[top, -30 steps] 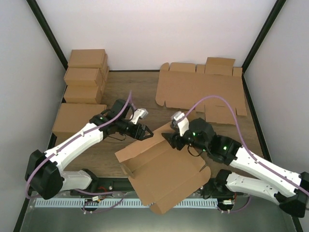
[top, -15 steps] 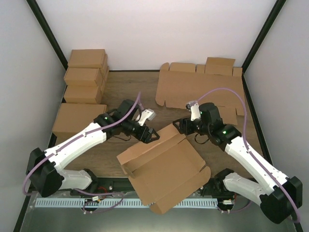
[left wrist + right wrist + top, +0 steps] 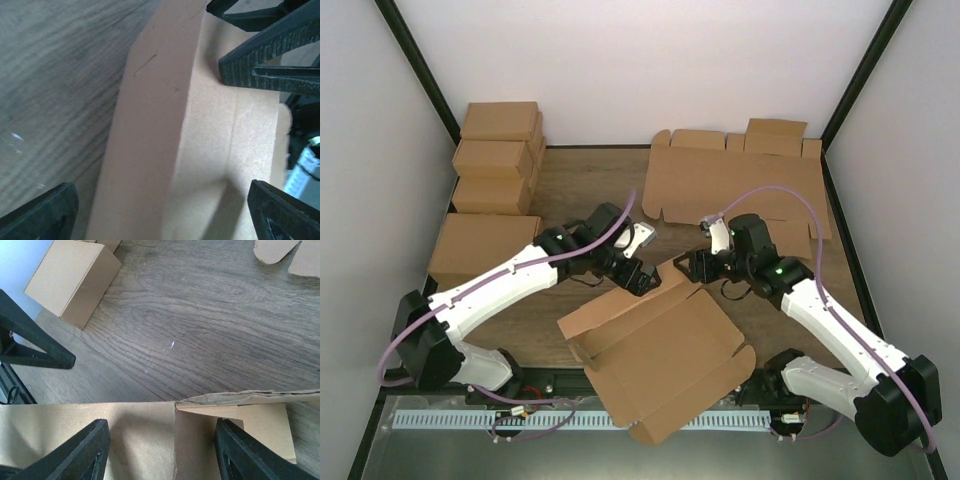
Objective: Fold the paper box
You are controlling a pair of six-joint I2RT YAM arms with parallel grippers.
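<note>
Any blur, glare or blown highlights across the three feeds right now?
Top external: sharp, soft even light, no hard shadows, back wall nearly washed out. Left wrist: too close, so the paper box looks soft but the fingers at the frame edges are fairly sharp. Right wrist: wood table grain is crisp, the near fingers are dark silhouettes, and the top-left corner is pale and near blown.

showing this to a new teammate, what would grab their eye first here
The paper box lies open and half-folded at near centre. Both hands, open, meet at its raised far flap: the left hand straddles it, the right hand hovers beside. Brown cartons stack rear left; flat cardboard sheets lie rear right.
</note>
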